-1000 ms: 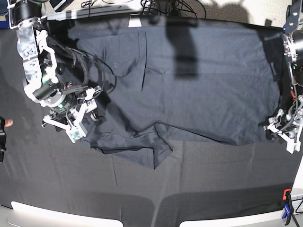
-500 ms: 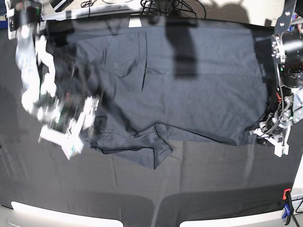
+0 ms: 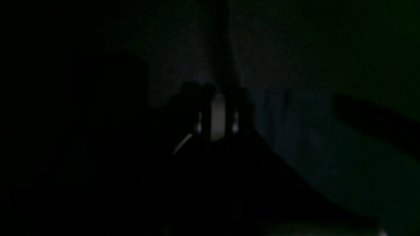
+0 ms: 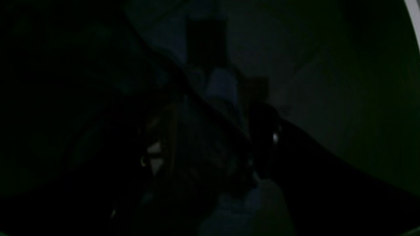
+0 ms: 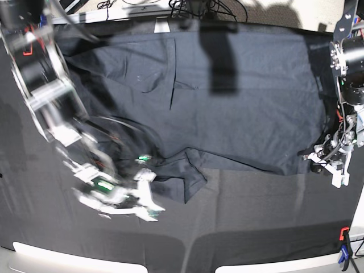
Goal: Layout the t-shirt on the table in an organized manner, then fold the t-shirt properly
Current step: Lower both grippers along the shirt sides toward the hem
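Note:
The dark charcoal t-shirt (image 5: 239, 102) lies spread across the black-clothed table (image 5: 256, 227), with a white neck label (image 5: 162, 27) at the far edge. One sleeve is folded under in a crumpled flap (image 5: 190, 182) at its near edge. My right gripper (image 5: 145, 196) is motion-blurred at the shirt's near left corner, and its jaws are unreadable. My left gripper (image 5: 325, 164) sits at the shirt's near right corner. The left wrist view is very dark, and there its fingers (image 3: 206, 114) stand close together. The right wrist view is almost black, with only dim cloth (image 4: 223, 85).
An orange and blue clamp (image 5: 344, 250) grips the table's near right corner. The pale rim (image 5: 74, 260) runs along the near edge. Cables and clutter (image 5: 199, 7) lie beyond the far edge. The right arm's links (image 5: 42, 74) reach over the shirt's left side.
My right arm swung fast from the shirt's left edge down and to the right, toward the near left corner. My left gripper shifted a little left, toward the hem.

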`<state>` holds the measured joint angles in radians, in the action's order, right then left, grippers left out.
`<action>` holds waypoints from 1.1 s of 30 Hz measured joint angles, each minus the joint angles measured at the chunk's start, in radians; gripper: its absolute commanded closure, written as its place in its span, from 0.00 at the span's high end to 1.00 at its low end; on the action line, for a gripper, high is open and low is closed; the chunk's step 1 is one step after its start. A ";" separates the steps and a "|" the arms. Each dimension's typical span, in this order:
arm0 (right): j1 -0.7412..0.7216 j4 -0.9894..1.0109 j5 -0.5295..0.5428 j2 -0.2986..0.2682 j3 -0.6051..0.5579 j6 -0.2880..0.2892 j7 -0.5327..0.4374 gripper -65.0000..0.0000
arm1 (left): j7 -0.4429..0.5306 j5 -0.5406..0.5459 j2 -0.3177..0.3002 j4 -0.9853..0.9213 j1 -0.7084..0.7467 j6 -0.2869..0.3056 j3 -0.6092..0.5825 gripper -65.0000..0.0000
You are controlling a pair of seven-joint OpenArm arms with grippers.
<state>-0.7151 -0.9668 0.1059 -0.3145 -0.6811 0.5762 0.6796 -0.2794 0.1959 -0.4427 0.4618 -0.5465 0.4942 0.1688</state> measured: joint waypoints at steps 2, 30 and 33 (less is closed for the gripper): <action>-0.032 0.072 -0.007 0.027 -0.030 0.000 -0.007 0.52 | -0.001 -0.001 0.002 0.000 0.000 0.000 0.000 0.00; -0.064 0.349 -0.332 0.145 -0.044 -0.323 -0.314 0.00 | 0.007 -0.002 0.002 0.000 0.000 0.000 0.000 0.00; -0.064 0.349 -0.338 0.143 -0.044 -0.323 -0.313 0.00 | 0.007 -0.002 0.002 0.000 0.000 0.000 0.000 0.00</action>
<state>-0.7795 -0.6182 -0.2321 -0.1715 -0.7254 0.2531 0.3668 -0.2726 0.1940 -0.4412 0.4618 -0.5461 0.4938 0.1688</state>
